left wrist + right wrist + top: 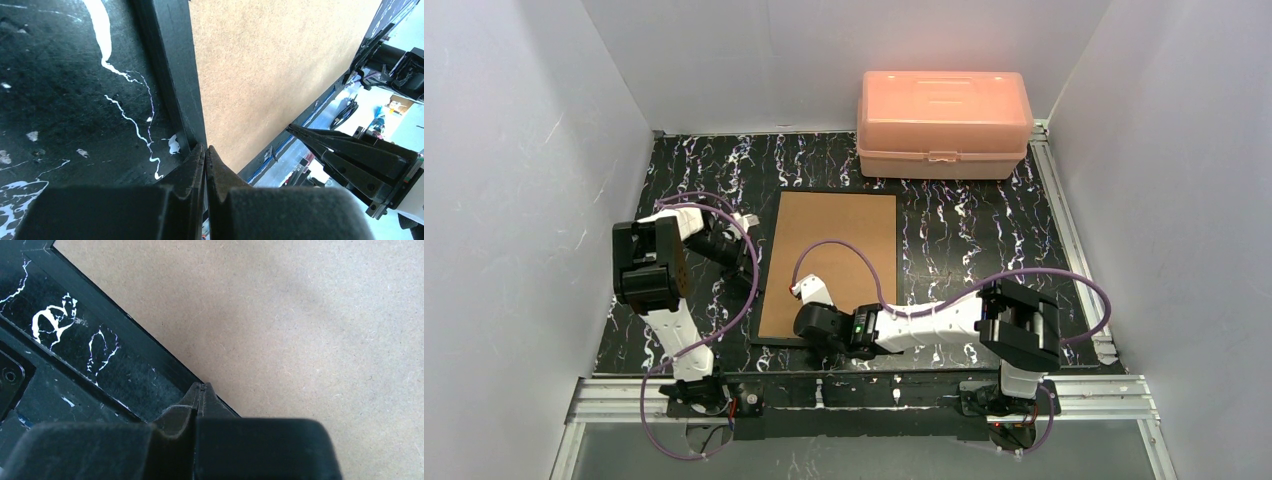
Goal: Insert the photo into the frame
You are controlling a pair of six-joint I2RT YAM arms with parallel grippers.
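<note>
Top external: left gripper [205, 148], right gripper [202, 386], jaws together, tips at frame [836, 262] rim.

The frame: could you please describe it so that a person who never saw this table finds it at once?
Look at the black, white-veined table; near its middle, on the near side of the pink box, lies the frame. It is the only flat brown rectangle with a thin black edge.
</note>
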